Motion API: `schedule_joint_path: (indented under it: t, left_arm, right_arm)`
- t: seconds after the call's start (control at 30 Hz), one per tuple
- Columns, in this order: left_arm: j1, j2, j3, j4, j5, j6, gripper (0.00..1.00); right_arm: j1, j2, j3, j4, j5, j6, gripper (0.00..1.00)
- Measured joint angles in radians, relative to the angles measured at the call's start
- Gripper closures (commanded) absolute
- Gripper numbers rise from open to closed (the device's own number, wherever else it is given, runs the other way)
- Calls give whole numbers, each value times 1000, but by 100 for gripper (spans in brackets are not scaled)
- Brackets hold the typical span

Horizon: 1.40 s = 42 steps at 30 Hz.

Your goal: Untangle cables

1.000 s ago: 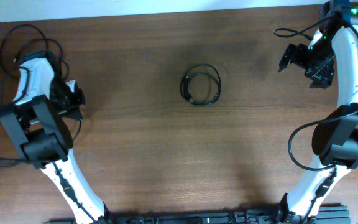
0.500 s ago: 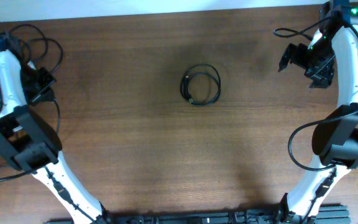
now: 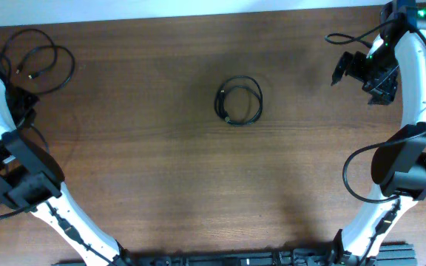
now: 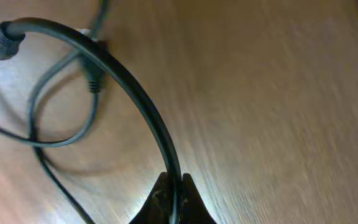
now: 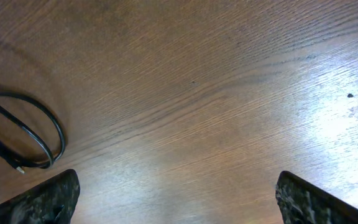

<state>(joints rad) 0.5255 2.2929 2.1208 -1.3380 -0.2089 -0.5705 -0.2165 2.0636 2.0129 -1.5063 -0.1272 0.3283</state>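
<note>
Spanning everything, the brown wooden table (image 3: 161, 185). Right gripper (image 5: 178, 204) spread wide at 2 o'clock. Left gripper (image 4: 171, 198) pinching a cable (image 4: 135, 99) arcing toward 10 o'clock, plug (image 4: 2, 38) leading. Loose loops (image 3: 41, 60) at 10 o'clock; tight round coil (image 3: 239, 101) dead centre.

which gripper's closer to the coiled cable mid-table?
Right. The right gripper sits open to the coiled cable's right, apart from it. The left gripper, shut on a loose cable, is at the table's far left edge, farther off.
</note>
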Motion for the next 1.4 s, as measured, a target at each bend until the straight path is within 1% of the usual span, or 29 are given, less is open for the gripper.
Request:
schedule_joint_path:
  t: [0.1, 0.17, 0.27, 0.3, 0.37, 0.43, 0.53, 0.57, 0.63, 0.7, 0.8, 0.83, 0.9, 0.97, 1.03, 1.13, 1.23, 1.27, 1.4]
  left_arm:
    - [6, 0, 0, 4, -57, -51, 98]
    - [23, 0, 0, 18, -81, -81, 89]
    - [44, 0, 0, 24, -93, -97, 84]
    - [51, 0, 0, 28, -96, -101, 80]
    - [73, 0, 0, 38, -103, -106, 64]
    - [87, 0, 0, 39, -108, -106, 58]
    - [99, 0, 0, 40, -105, -100, 53]
    - [100, 0, 0, 43, -92, -79, 51]
    - [100, 0, 0, 60, -12, 3, 45]
    - [98, 0, 0, 87, 110, 112, 42]
    - [82, 0, 0, 109, 335, 302, 38]
    - [74, 0, 0, 110, 381, 338, 37]
    - [31, 0, 0, 112, 518, 457, 34]
    - [-31, 0, 0, 113, 602, 531, 31]
    - [-92, 0, 0, 113, 646, 572, 27]
    - [-214, 0, 0, 121, 684, 608, 21]
    - [-357, 0, 0, 150, 704, 625, 9]
    - [-429, 0, 0, 170, 710, 629, 6]
    - [-650, 2, 0, 240, 715, 628, 7]
  right_arm:
    - [0, 0, 0, 0, 0, 1, 2]
    - [0, 0, 0, 0, 0, 0, 1]
    - [0, 0, 0, 0, 0, 1, 2]
    - [0, 0, 0, 0, 0, 0, 2]
    - [0, 0, 0, 0, 0, 0, 2]
    - [0, 0, 0, 0, 0, 1, 2]
    - [0, 0, 0, 0, 0, 0, 2]
    - [0, 0, 0, 0, 0, 0, 2]
    - [0, 0, 0, 0, 0, 1, 2]
    - [0, 0, 0, 0, 0, 1, 2]
    - [0, 0, 0, 0, 0, 0, 2]
    - [0, 0, 0, 0, 0, 0, 2]
    - [0, 0, 0, 0, 0, 0, 2]
    - [0, 0, 0, 0, 0, 0, 2]
    - [0, 0, 0, 0, 0, 0, 2]
    - [0, 0, 0, 0, 0, 0, 2]
    - [0, 0, 0, 0, 0, 0, 2]
    - [0, 0, 0, 0, 0, 0, 2]
    - [0, 0, 0, 0, 0, 0, 2]
